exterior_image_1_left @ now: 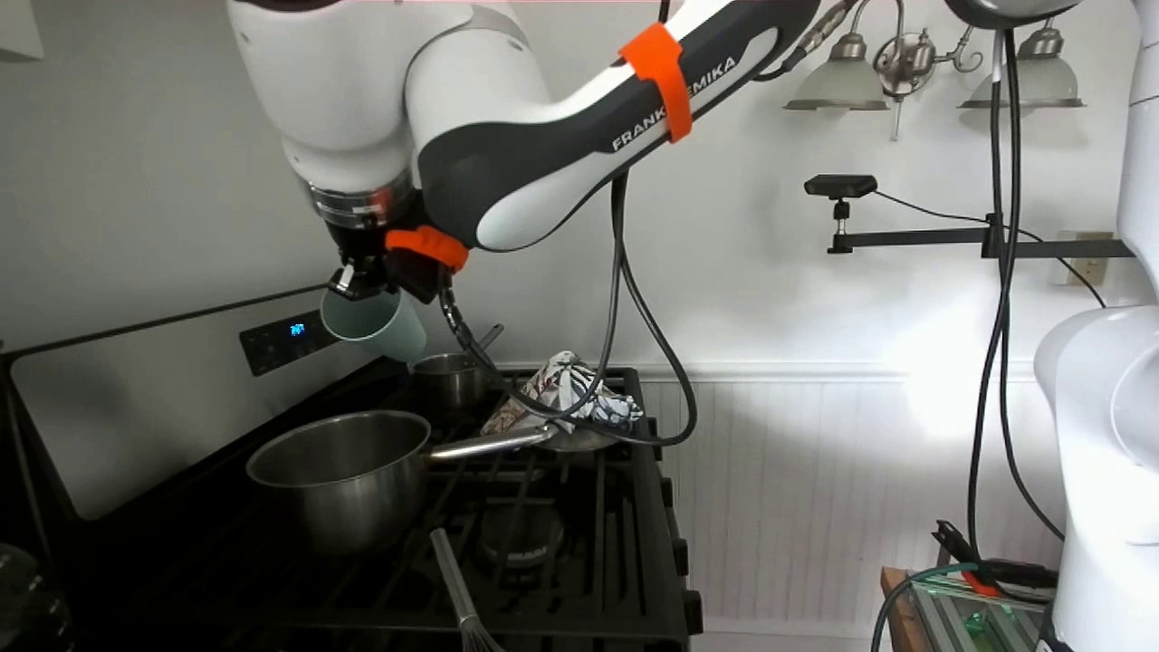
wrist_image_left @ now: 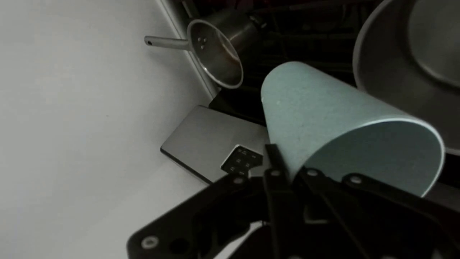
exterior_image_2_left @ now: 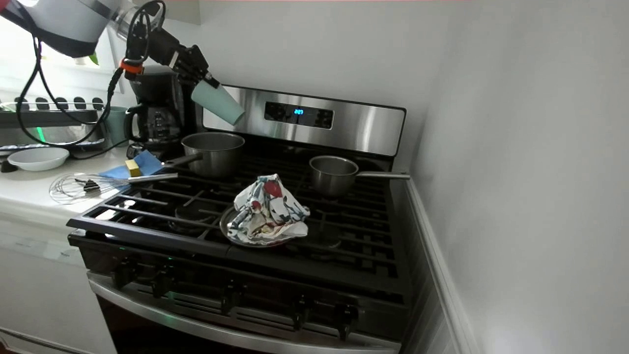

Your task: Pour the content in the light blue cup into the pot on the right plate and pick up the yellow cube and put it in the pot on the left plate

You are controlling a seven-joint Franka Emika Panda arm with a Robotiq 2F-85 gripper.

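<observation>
My gripper (wrist_image_left: 289, 174) is shut on the wall of the light blue cup (wrist_image_left: 316, 104) at its rim. In both exterior views the cup (exterior_image_1_left: 398, 330) (exterior_image_2_left: 218, 102) hangs tilted in the air above the big steel pot (exterior_image_1_left: 362, 503) (exterior_image_2_left: 214, 156); its mouth is at the gripper (exterior_image_2_left: 211, 81) end, its base points down toward the stove's right side. What the cup holds is hidden. The small steel pot (exterior_image_2_left: 334, 179) stands on the back right burner; it also shows in the wrist view (wrist_image_left: 215, 54). The yellow cube (exterior_image_2_left: 132, 168) lies on a blue cloth on the counter left of the stove.
A patterned cloth (exterior_image_2_left: 270, 211) is bunched in a pan at the stove's front middle. A whisk (exterior_image_2_left: 98, 186) lies across counter and stove edge. A coffee maker (exterior_image_2_left: 159, 108) stands behind the cube. The back panel (exterior_image_2_left: 373, 128) and right wall (exterior_image_2_left: 491, 172) bound the stove.
</observation>
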